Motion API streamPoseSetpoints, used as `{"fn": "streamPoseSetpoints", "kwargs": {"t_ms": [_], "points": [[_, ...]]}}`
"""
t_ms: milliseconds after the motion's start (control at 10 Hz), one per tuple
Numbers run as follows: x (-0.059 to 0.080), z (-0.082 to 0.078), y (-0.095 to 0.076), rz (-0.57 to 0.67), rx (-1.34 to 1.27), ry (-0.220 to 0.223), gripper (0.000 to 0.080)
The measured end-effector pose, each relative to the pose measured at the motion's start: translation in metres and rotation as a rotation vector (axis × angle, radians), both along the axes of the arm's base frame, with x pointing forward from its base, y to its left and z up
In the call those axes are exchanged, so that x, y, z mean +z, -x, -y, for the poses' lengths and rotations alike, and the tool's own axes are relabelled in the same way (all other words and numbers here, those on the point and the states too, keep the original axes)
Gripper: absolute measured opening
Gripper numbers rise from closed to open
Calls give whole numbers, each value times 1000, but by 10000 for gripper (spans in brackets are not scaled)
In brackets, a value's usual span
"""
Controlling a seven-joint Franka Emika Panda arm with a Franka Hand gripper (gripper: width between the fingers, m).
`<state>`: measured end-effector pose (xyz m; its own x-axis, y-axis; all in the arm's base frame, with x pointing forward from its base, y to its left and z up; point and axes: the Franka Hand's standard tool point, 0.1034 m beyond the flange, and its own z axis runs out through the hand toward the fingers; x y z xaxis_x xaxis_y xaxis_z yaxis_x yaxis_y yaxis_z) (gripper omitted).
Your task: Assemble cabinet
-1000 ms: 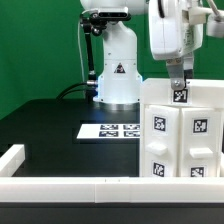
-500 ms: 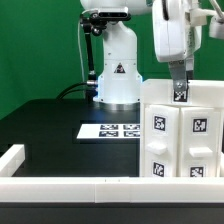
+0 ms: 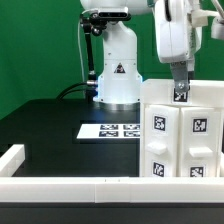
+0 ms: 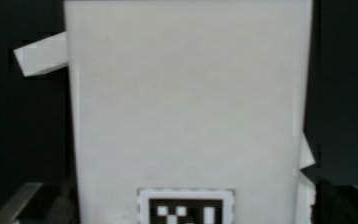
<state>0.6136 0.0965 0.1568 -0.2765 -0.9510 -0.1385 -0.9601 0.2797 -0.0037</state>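
Note:
The cabinet (image 3: 185,130) is a big white box with square tags on its front, standing at the exterior view's right. My gripper (image 3: 179,88) hangs right over its top edge, beside a tag there. The wrist view is filled by the cabinet's white body (image 4: 185,100), with one tag near the fingertips. A dark finger (image 4: 44,203) shows on one side of the body and another on the far side. The gripper (image 4: 188,205) is open and straddles the body; no grip on it shows. A small white part (image 4: 37,55) juts from one side of the body.
The marker board (image 3: 112,130) lies flat on the black table, left of the cabinet. A long white rail (image 3: 60,183) runs along the front edge, with a short white piece (image 3: 12,155) at its left end. The arm's white base (image 3: 117,70) stands behind.
The gripper has shifted slightly toward the exterior view's right above the cabinet. The cabinet has not moved.

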Motion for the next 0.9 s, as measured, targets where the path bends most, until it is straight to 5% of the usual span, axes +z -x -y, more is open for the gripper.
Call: {"fn": "streamPoseSetpoints", "kwargs": {"t_ms": [300, 600, 900], "points": [[7, 1, 0, 0, 14, -27, 649], [49, 9, -14, 56, -10, -73, 649], [53, 15, -21, 58, -10, -70, 649]]}}
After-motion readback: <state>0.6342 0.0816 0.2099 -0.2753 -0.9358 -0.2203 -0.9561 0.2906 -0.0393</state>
